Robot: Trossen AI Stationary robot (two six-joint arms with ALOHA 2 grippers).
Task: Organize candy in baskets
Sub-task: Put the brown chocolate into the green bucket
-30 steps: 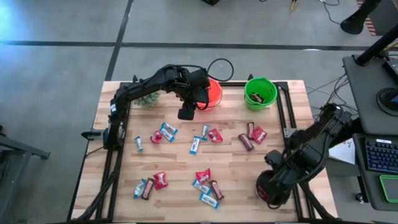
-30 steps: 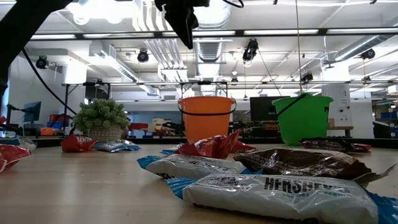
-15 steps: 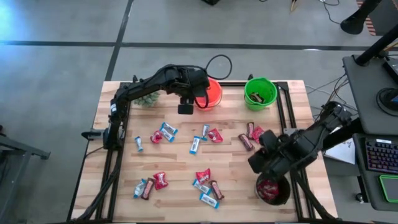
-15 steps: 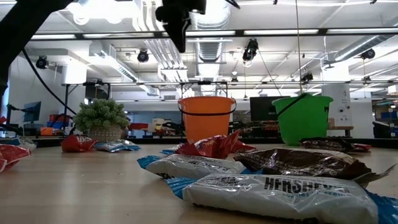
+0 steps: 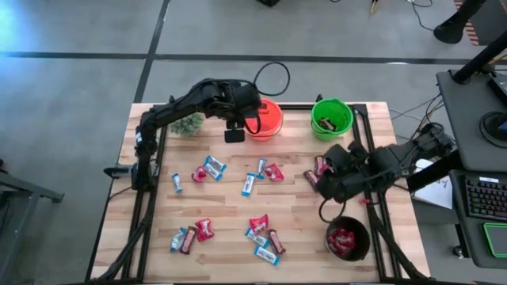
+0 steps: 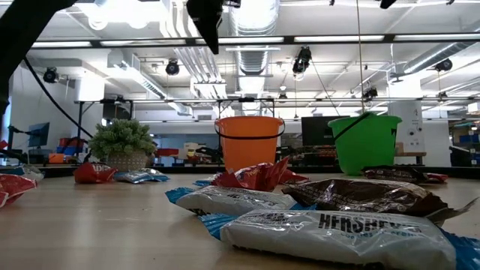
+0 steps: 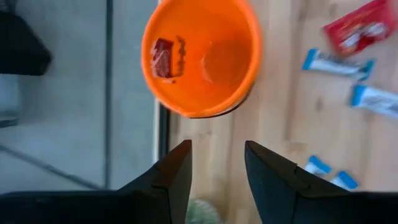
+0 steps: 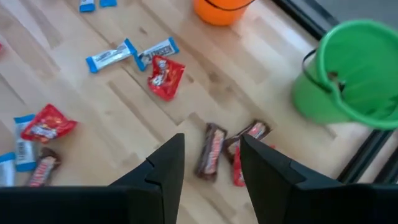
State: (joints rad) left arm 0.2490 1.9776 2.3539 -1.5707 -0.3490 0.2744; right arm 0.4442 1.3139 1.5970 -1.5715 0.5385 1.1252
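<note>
My left gripper (image 5: pixel 234 133) hangs open and empty above the table, just left of the orange basket (image 5: pixel 266 118); its wrist view shows one red packet (image 7: pixel 163 57) lying inside that basket (image 7: pixel 202 59). My right gripper (image 5: pixel 328 184) is open and empty above a dark brown bar (image 8: pixel 210 150) and a red packet (image 8: pixel 250 132) lying flat on the table. The green basket (image 5: pixel 331 119) stands at the far right. The black basket (image 5: pixel 347 240) at the near right holds red packets. Blue-and-white bars (image 5: pixel 214 166), red packets (image 5: pixel 273 172) and brown bars (image 5: pixel 274 241) lie scattered on the table.
A bushy potted plant (image 5: pixel 188 124) stands at the far left, beside my left arm. Black rails (image 5: pixel 366 150) run along the table's left and right sides. In the low view, wrapped bars (image 6: pixel 330 232) lie in front of the orange basket (image 6: pixel 249 142) and green basket (image 6: pixel 365 142).
My right gripper has gone from above the black basket toward the table's far edge, to above the brown bars and red packet; the black basket now shows with red packets inside. My left gripper has shifted a little toward the far edge beside the orange basket.
</note>
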